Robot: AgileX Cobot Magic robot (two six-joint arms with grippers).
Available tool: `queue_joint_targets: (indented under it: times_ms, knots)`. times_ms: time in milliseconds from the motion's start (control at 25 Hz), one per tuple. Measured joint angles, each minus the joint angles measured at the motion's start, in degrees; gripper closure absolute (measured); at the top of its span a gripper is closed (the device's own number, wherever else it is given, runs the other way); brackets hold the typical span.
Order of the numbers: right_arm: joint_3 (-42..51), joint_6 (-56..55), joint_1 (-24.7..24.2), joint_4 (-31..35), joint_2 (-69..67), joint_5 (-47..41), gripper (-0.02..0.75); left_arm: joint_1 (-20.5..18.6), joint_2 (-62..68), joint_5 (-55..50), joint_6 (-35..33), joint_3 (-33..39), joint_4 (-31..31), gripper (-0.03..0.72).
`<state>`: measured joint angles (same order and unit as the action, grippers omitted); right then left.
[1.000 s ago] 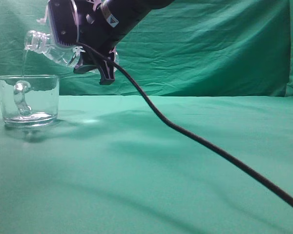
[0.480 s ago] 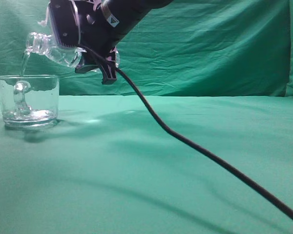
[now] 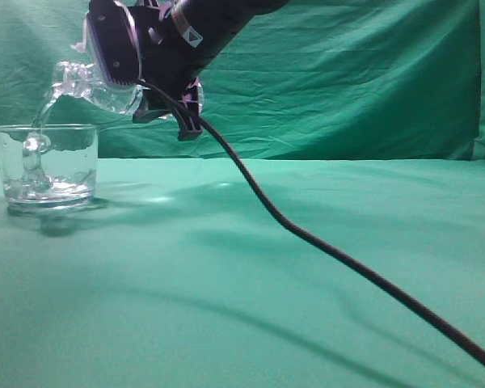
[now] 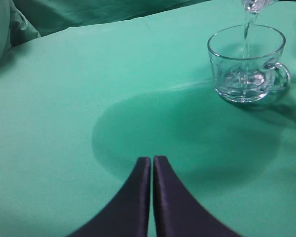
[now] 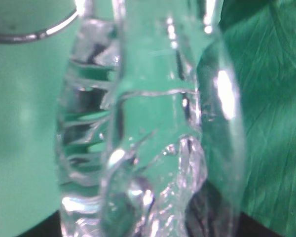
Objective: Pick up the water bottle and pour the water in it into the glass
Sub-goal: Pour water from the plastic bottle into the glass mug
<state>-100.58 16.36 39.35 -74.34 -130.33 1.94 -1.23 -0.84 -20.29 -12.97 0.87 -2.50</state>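
My right gripper (image 3: pixel 133 77) is shut on the clear water bottle (image 3: pixel 85 85), tipped with its neck down to the left over the glass (image 3: pixel 47 166). A thin stream of water (image 3: pixel 42 113) falls from the neck into the glass, which holds a shallow pool. The bottle's ribbed body (image 5: pixel 148 138) fills the right wrist view. In the left wrist view the glass (image 4: pixel 246 64) stands at the upper right with the stream (image 4: pixel 246 34) entering it. My left gripper (image 4: pixel 152 163) is shut and empty, well short of the glass.
A green cloth (image 3: pixel 250 267) covers the table and hangs as a backdrop (image 3: pixel 347 73). A black cable (image 3: pixel 323 242) runs from the right arm down across the table to the lower right.
The right gripper has tilted the bottle further, its neck lower and a little to the right. The water in the glass has risen slightly.
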Motion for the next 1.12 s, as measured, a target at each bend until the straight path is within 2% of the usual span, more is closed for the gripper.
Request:
queue_joint_targets:
  times_ms: [440,840,1000,1120]
  knots:
    - [0.0,-0.8,0.0,-0.1,0.0,0.0,0.449,0.0,0.0,0.0,0.0,0.0,0.0,0.688]
    - [0.0,-7.6,0.0,-0.1,0.0,0.0,0.449,0.0,0.0,0.0,0.0,0.0,0.0,0.688]
    - [0.0,-18.1,0.0,-0.1,0.0,0.0,0.449,0.0,0.0,0.0,0.0,0.0,0.0,0.688]
    - [0.0,-29.9,0.0,-0.1,0.0,-0.1,0.449,0.0,0.0,0.0,0.0,0.0,0.0,0.688]
